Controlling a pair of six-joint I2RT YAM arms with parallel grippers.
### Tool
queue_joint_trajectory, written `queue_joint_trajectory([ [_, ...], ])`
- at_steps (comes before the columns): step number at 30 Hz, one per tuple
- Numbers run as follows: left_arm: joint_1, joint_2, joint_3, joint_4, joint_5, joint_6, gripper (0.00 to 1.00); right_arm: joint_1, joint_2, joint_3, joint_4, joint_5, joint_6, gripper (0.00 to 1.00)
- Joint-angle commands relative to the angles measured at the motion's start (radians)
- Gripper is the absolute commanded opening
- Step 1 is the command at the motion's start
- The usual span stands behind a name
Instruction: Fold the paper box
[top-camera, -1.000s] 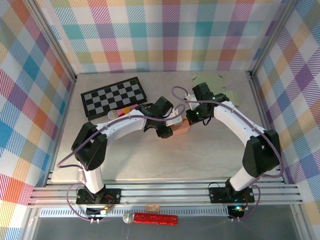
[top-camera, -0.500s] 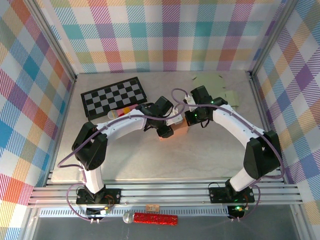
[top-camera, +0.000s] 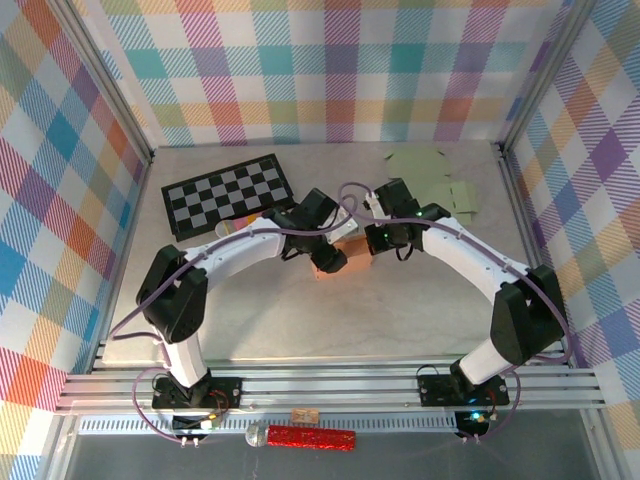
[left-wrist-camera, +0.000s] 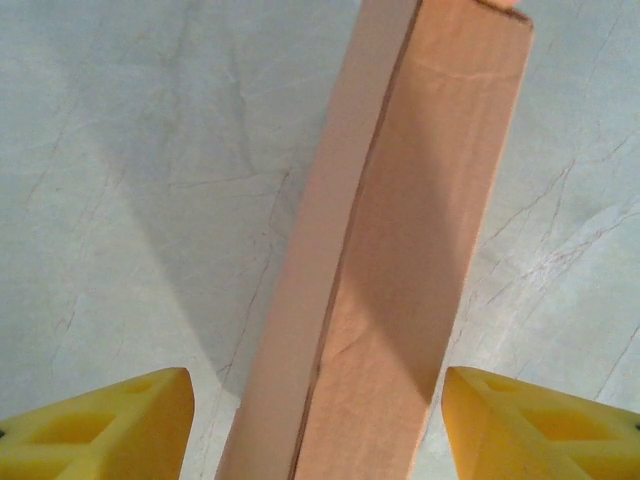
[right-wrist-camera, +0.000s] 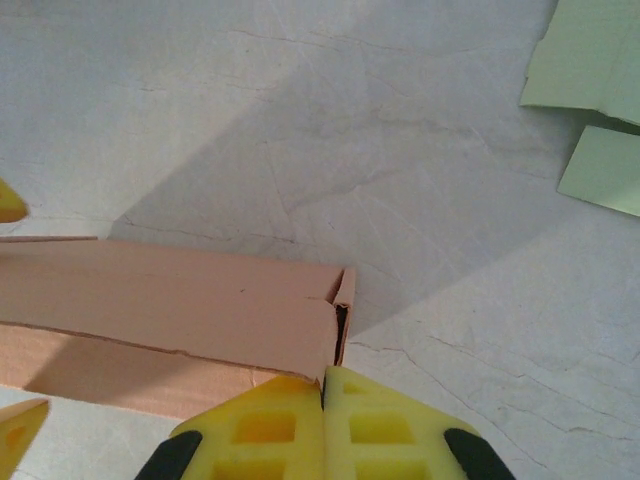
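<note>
Your left gripper (left-wrist-camera: 318, 415) has just let go: its jaws now stand wide either side of the paper box (left-wrist-camera: 390, 250), mid-frame on the tabletop (top-camera: 300, 320). The right gripper (right-wrist-camera: 323, 400) stays pinched on its end, so a regrasp likely comes next.

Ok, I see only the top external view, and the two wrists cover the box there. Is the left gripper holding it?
Observer: No. In the left wrist view the left gripper is open. The paper box lies between its yellow fingers, and a strip of table shows between the box and one finger.
Operator: And the right one?
Observer: The right gripper is shut, with its tips against the end corner of the box. I cannot tell whether it pinches any paper.
Operator: Is that end closed?
Observer: Not fully. A small flap stands at that corner, with a dark gap beside it.
</note>
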Motion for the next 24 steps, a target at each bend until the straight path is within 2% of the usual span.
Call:
queue_joint_trajectory([
  [1,0.009,-0.097,-0.040,0.080,0.012,-0.103,0.68,0.014,-0.020,-0.021,-0.015,0.026,0.044,0.00],
  [5,0.016,-0.154,-0.072,0.147,0.001,-0.218,0.65,0.032,-0.024,-0.022,-0.013,0.046,0.067,0.00],
  [9,0.039,-0.231,-0.104,0.186,-0.034,-0.385,0.48,0.048,-0.024,-0.019,-0.019,0.072,0.104,0.00],
  [12,0.061,-0.297,-0.119,0.114,-0.064,-0.478,0.36,0.057,-0.024,-0.018,-0.026,0.088,0.119,0.00],
  [15,0.079,-0.336,-0.129,-0.031,-0.078,-0.514,0.35,0.059,-0.020,-0.015,-0.030,0.089,0.125,0.00],
  [18,0.087,-0.325,-0.110,-0.181,-0.035,-0.517,0.35,0.061,-0.016,-0.010,-0.036,0.088,0.133,0.00],
  [24,0.086,-0.297,-0.127,-0.224,-0.023,-0.558,0.35,0.068,-0.009,0.007,-0.051,0.090,0.139,0.00],
])
